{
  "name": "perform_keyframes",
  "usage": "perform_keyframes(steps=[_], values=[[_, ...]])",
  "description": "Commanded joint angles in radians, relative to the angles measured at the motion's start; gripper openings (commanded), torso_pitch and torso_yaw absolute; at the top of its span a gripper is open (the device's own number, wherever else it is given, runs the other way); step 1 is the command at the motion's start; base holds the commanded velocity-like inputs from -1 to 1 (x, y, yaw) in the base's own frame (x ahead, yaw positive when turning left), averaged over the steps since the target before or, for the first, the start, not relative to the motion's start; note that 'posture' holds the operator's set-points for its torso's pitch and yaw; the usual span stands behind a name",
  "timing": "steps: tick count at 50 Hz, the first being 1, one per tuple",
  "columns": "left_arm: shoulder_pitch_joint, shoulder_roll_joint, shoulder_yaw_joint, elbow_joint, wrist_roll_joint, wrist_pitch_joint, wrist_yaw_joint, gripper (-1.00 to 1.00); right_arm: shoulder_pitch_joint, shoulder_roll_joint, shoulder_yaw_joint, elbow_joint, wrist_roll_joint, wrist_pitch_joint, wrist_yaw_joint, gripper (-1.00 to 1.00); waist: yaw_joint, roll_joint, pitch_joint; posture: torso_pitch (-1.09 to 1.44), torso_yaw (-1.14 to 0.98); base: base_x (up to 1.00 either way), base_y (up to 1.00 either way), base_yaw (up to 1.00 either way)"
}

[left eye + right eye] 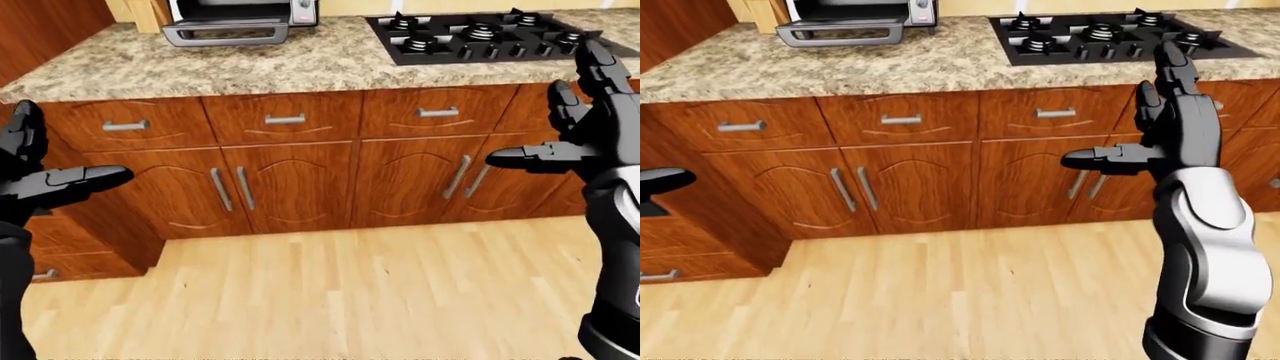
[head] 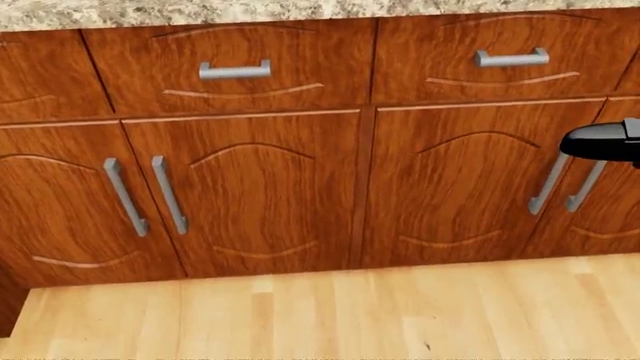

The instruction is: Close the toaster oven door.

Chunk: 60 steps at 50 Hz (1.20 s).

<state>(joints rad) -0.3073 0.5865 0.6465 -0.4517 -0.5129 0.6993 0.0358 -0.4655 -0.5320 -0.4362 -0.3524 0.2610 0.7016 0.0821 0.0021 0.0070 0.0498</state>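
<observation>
The silver toaster oven (image 1: 240, 10) stands on the granite counter (image 1: 200, 67) at the top left of the left-eye view. Its door (image 1: 225, 31) hangs open, folded down flat over the counter. My left hand (image 1: 45, 169) is open at the left edge, low and well short of the counter. My right hand (image 1: 1150, 112) is open with fingers spread, raised at the right, before the cabinet drawers. Both hands are empty and far from the oven. In the head view only one right fingertip (image 2: 600, 142) shows.
A black gas cooktop (image 1: 480, 34) sits in the counter at the top right. Wooden drawers and cabinet doors (image 2: 250, 187) with metal handles run below the counter. A side cabinet (image 1: 80, 240) juts out at the left. Light wood floor (image 1: 330, 292) lies between me and the cabinets.
</observation>
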Motion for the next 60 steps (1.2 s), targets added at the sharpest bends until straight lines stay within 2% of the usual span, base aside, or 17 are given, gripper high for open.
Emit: perform_keyframes(steps=[1,5,6,8,13,16,21,23,24,26,31,36,38,45,49,55,60], values=[[-0.020,0.020,0.015,-0.029,-0.007,-0.025,0.004,1.00,-0.025,-0.017,-0.013,-0.031,-0.001,-0.027,0.003,1.00,0.000,0.001,-0.021,0.00,0.00,0.00,0.00,0.00],[-0.016,0.020,0.014,-0.031,-0.009,-0.025,0.004,1.00,-0.027,-0.017,-0.012,-0.037,0.001,-0.023,0.008,1.00,0.000,0.001,-0.020,0.00,0.00,0.02,0.02,0.00],[-0.016,0.021,0.014,-0.033,-0.010,-0.024,0.004,1.00,-0.025,-0.017,-0.014,-0.037,0.002,-0.024,0.011,1.00,-0.002,0.005,-0.042,0.00,0.00,0.13,0.10,0.00],[-0.020,0.026,0.017,-0.035,-0.011,-0.020,0.005,1.00,-0.025,-0.019,-0.017,-0.037,0.002,-0.024,0.014,1.00,-0.003,0.004,-0.016,0.00,0.00,0.16,0.11,0.00],[-0.021,0.028,0.018,-0.036,-0.011,-0.019,0.005,1.00,-0.026,-0.020,-0.016,-0.040,0.003,-0.021,0.015,1.00,-0.006,0.044,-0.010,0.00,0.00,0.18,0.11,0.00],[-0.018,0.030,0.018,-0.037,-0.009,-0.019,0.001,1.00,-0.025,-0.019,-0.016,-0.041,0.004,-0.021,0.018,1.00,-0.006,0.036,-0.012,0.00,0.00,0.18,0.11,0.00],[-0.026,0.035,0.019,-0.038,-0.015,-0.014,0.007,1.00,-0.025,-0.020,-0.016,-0.045,0.004,-0.018,0.023,1.00,0.001,-0.015,-0.012,0.00,0.00,0.21,0.11,0.00],[-0.026,0.035,0.017,-0.040,-0.015,-0.014,0.007,1.00,-0.024,-0.020,-0.017,-0.047,0.003,-0.018,0.024,1.00,0.004,-0.064,-0.021,0.00,0.00,0.21,0.10,0.00],[-0.024,0.035,0.017,-0.038,-0.012,-0.017,0.005,1.00,-0.024,-0.020,-0.016,-0.047,0.003,-0.018,0.024,1.00,-0.006,-0.022,-0.013,0.00,0.00,0.22,0.10,0.00],[-0.021,0.033,0.017,-0.039,-0.011,-0.019,0.003,1.00,-0.024,-0.020,-0.016,-0.048,0.002,-0.017,0.025,1.00,-0.003,-0.045,-0.014,0.00,0.00,0.21,0.10,0.00],[-0.024,0.034,0.018,-0.040,-0.012,-0.016,0.005,1.00,-0.028,-0.021,-0.020,-0.046,0.003,-0.012,0.024,1.00,-0.008,-0.015,-0.008,0.00,0.00,0.21,0.10,0.00],[-0.027,0.033,0.017,-0.039,-0.011,-0.015,0.007,1.00,-0.034,-0.025,-0.020,-0.052,0.008,-0.001,0.019,1.00,-0.023,0.080,-0.036,0.00,0.00,0.21,0.10,0.00],[-0.031,0.036,0.017,-0.040,-0.015,-0.011,0.009,1.00,-0.036,-0.026,-0.020,-0.054,0.012,0.004,0.017,1.00,-0.012,0.075,-0.009,0.00,0.00,0.21,0.10,0.00],[-0.038,0.043,0.012,-0.043,-0.024,-0.003,0.016,1.00,-0.031,-0.028,-0.020,-0.057,0.014,0.005,0.018,1.00,0.003,0.011,-0.008,0.00,0.00,0.21,0.10,0.00],[-0.041,0.050,0.021,-0.041,-0.030,0.002,0.017,1.00,-0.034,-0.028,-0.020,-0.058,0.014,0.010,0.018,1.00,0.011,-0.065,-0.024,0.00,0.00,0.21,0.10,0.00],[-0.053,0.047,-0.002,-0.057,-0.042,0.012,0.037,1.00,-0.058,-0.045,-0.030,-0.056,0.035,0.028,0.005,1.00,-0.003,-0.039,-0.025,0.00,0.00,0.21,0.10,0.00],[-0.050,0.041,-0.003,-0.056,-0.039,0.013,0.031,1.00,-0.061,-0.047,-0.021,-0.060,0.042,0.034,-0.004,1.00,-0.015,0.023,-0.010,0.00,0.00,0.21,0.10,0.00]])
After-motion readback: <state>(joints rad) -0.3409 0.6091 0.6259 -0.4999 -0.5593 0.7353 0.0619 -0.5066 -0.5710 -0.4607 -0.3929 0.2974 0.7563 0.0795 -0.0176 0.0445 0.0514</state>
